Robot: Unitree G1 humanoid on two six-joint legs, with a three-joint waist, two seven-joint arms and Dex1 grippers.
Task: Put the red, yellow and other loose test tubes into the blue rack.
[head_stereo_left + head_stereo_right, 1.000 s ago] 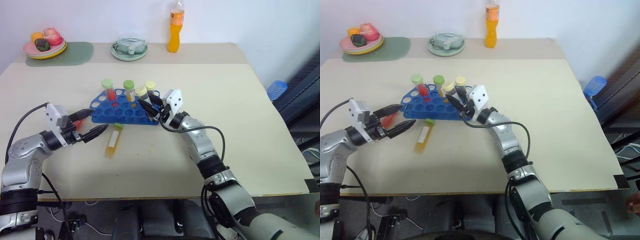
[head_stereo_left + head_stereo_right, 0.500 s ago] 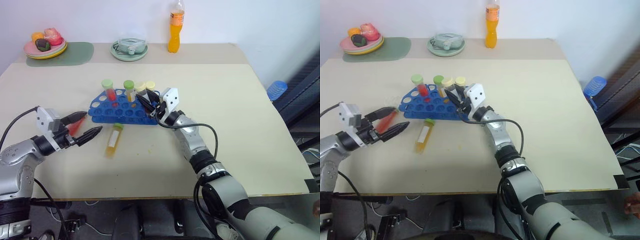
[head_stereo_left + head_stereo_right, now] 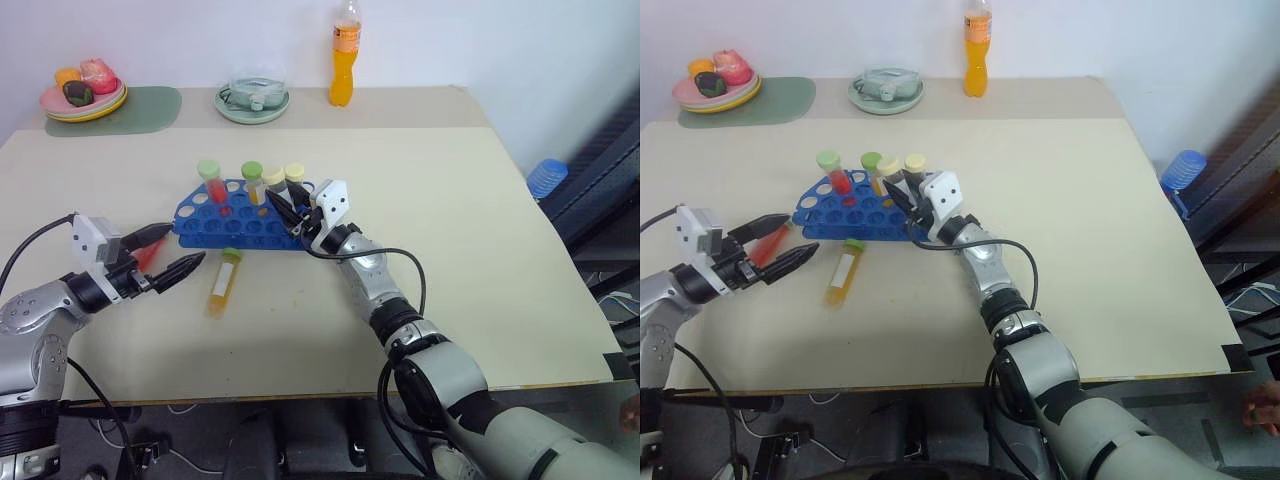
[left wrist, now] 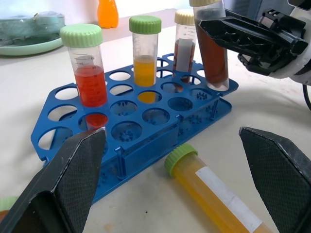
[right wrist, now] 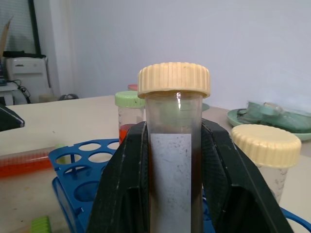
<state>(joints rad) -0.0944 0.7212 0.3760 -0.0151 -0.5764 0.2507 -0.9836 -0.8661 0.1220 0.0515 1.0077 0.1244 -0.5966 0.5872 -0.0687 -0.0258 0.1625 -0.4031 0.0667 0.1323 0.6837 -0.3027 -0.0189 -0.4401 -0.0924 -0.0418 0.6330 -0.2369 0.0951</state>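
Brown-liquid tube going into the blue rack; two loose tubes not yet racked.

Right gripper (image 3: 289, 210) is clamped on a cream-capped tube of dark brown liquid (image 4: 210, 48), held upright with its tip at a hole in the near right corner of the blue rack (image 3: 235, 228); whether it is fully seated I cannot tell. Three tubes stand racked: red (image 3: 213, 183), yellow (image 3: 255, 182), and a cream-capped one (image 3: 295, 180). Left gripper (image 3: 170, 250) hangs wide apart, empty, near a red tube (image 3: 150, 254) lying on the table (image 3: 450, 230); a green-capped yellow tube (image 3: 223, 282) lies just in front of the rack. Next, judged: lower straight, release, then fetch a loose tube.
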